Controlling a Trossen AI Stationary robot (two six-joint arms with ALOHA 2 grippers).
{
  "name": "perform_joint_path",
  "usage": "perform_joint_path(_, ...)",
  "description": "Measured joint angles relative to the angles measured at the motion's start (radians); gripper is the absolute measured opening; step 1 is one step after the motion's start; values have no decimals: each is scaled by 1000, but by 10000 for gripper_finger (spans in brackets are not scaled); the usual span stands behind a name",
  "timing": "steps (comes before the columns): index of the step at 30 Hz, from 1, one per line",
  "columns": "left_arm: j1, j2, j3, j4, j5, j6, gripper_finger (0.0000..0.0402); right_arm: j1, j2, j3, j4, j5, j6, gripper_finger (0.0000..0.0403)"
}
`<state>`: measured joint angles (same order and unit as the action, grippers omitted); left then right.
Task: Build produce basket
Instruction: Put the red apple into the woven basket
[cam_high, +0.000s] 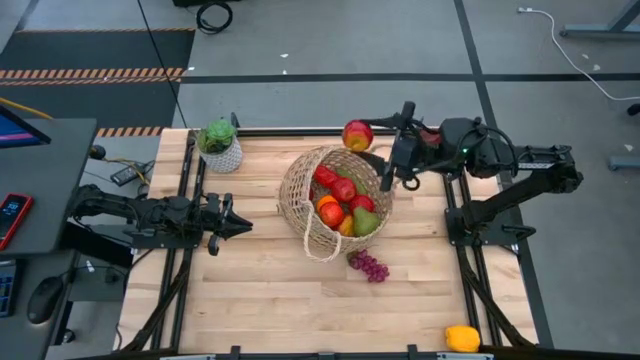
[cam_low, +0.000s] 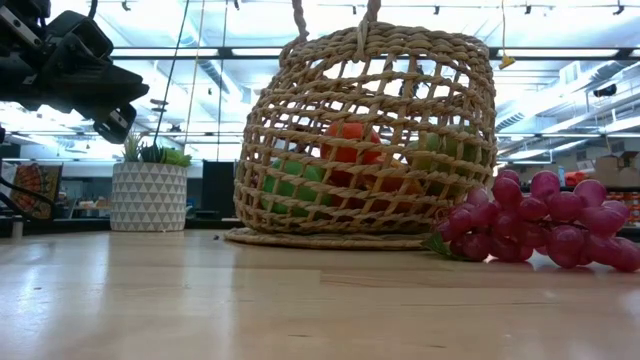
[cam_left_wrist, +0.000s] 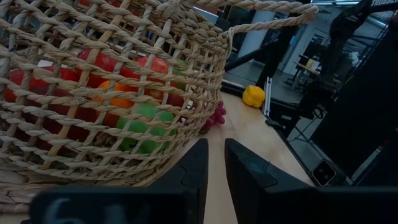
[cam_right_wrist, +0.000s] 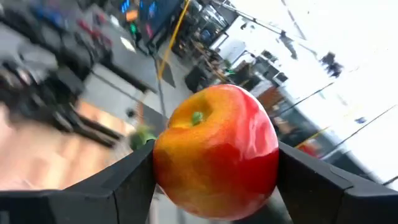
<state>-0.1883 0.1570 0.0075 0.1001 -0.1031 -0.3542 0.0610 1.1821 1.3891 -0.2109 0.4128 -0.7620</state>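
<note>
Right gripper (cam_high: 368, 133) jaws clamp a red apple (cam_high: 357, 135) beside the basket (cam_high: 300, 190).

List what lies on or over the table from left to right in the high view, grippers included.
Left gripper → potted plant is skipped, since it overlaps it in the order → basket → purple grapes → right gripper, holding a red apple → yellow pepper.

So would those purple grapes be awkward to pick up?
Probably. The purple grapes are a loose cluster lying on the table, so they would likely sag and swing from one pinch. The round, glossy berries might slip or squash.
</note>
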Motion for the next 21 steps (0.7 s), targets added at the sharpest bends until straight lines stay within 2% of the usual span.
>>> perform_joint_path(6,0,0,0,0,0,0,63,0,45,0,-3,73,-372,295)
perform_joint_path(10,0,0,0,0,0,0,59,1,87,0,-2,107,-540,295)
perform_joint_path(14,0,0,0,0,0,0,56,1,123,0,0,162,-567,295)
perform_joint_path(21,0,0,0,0,0,0,60,2,183,0,-25,175,-476,296)
